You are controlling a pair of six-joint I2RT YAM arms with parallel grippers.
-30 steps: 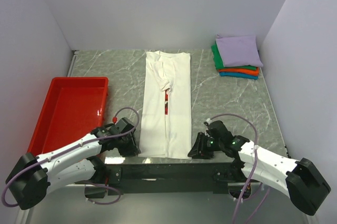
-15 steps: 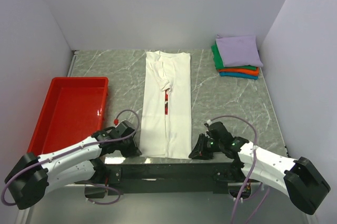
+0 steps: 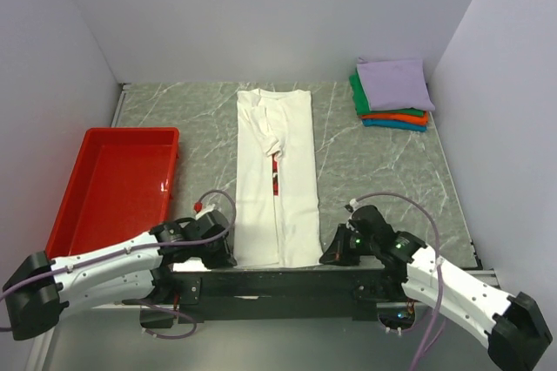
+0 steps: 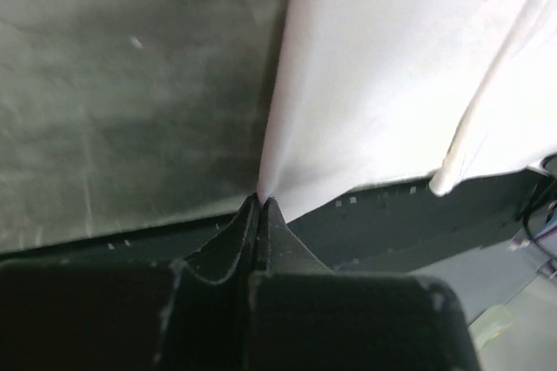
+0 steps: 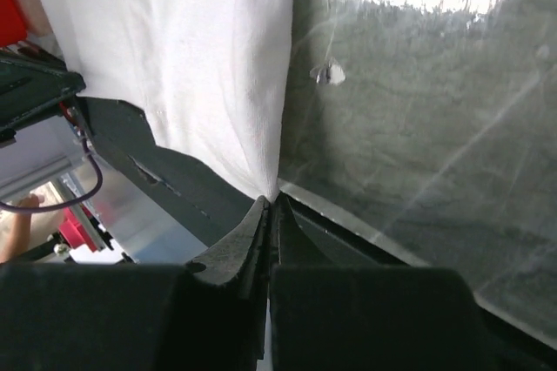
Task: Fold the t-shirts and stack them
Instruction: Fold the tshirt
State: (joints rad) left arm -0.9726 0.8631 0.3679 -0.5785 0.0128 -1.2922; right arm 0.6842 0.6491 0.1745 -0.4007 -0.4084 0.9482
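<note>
Top external view, white cloth t-shirt (image 3: 277, 179) folded into a long strip mid grey marbled table (image 3: 174, 118), left end effector (image 3: 224, 252) and right end effector (image 3: 332, 251) each pinching a near corner.

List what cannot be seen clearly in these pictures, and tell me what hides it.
1. Print on the white t-shirt: in the top view the folded-in sides cover it, and only a red sliver shows.
2. Lower t-shirts of the stack: in the top view the lavender t-shirt lies on them, so only edges show.
3. Fingertips of the left gripper and right gripper: in the top view their own bodies hide them. The wrist views show both shut on the shirt's hem.
</note>
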